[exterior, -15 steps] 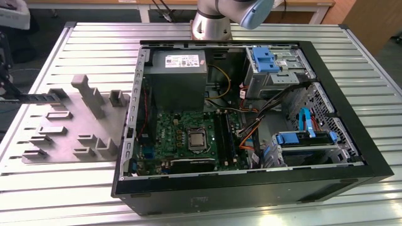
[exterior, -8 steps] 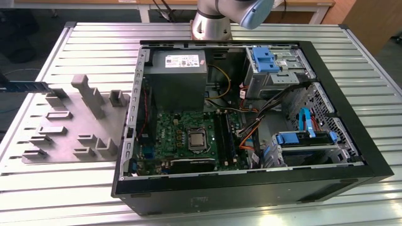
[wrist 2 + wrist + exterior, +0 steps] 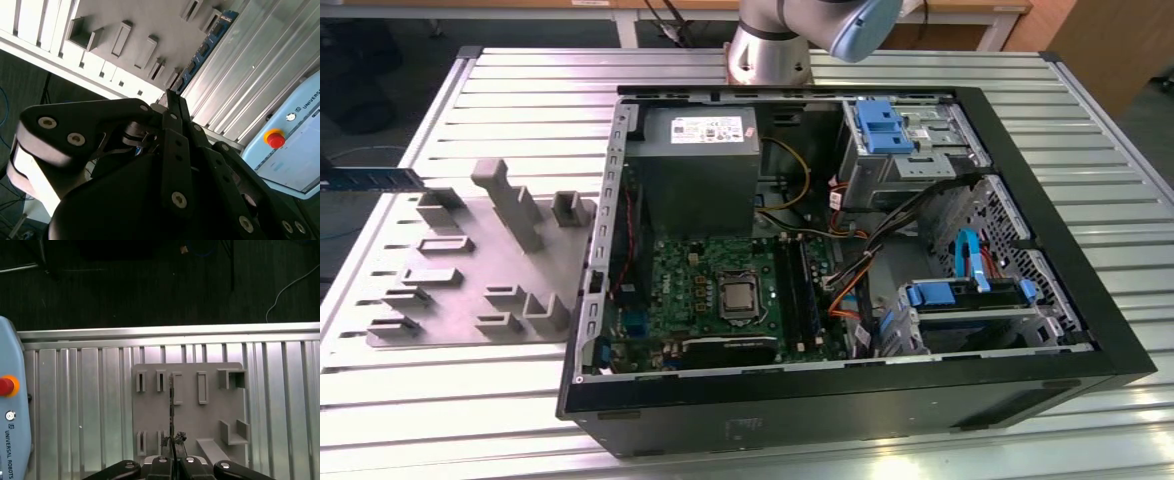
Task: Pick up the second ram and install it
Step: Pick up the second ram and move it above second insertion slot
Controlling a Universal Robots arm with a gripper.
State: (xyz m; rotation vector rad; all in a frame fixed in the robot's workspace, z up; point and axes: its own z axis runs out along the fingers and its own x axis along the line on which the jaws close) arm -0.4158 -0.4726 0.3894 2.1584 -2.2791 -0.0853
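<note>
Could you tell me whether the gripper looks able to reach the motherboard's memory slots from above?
Probably yes: the case lies open upward, nothing covers the memory slots, though cables lie close beside them. The gripper holds the second ram near the grey fixture.

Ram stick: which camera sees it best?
The second wrist view: the second ram shows its blue flat side and black chips, sticking out of the gripper that clamps it. The first wrist view sees it edge-on, a thin dark line. At the exterior view's left edge it is a blue strip.
</note>
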